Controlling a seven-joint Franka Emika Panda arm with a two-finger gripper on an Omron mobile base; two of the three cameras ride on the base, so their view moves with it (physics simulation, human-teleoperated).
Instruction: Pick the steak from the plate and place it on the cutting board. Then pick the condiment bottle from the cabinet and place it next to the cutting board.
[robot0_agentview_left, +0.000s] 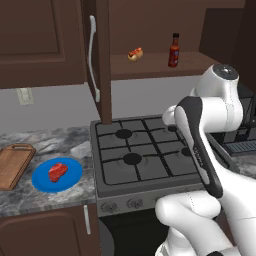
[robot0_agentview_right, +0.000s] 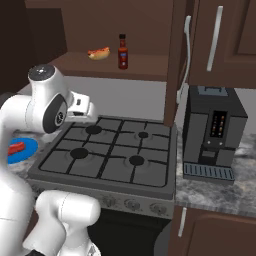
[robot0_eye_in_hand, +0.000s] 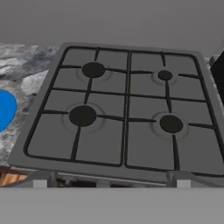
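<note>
Two fingers (robot0_eye_in_hand: 111, 183) stand apart above my stove (robot0_eye_in_hand: 122, 109); the steak (robot0_agentview_left: 57, 171) lies on the plate (robot0_agentview_left: 72, 180), left bench (robot0_agentview_left: 50, 142).

1. Even, soft rendered light falls across the stove (robot0_agentview_left: 137, 152); its grates cast no hard shadows.
2. The open cabinet (robot0_agentview_left: 150, 30) interior sits dim, its shelf mid-toned.
3. The white arm (robot0_agentview_left: 210, 115) shows gentle shading and faint sheen, without harsh glare.
4. The hand view is soft and low in detail, with the counter (robot0_eye_in_hand: 26, 70) marbling blurred.
</note>
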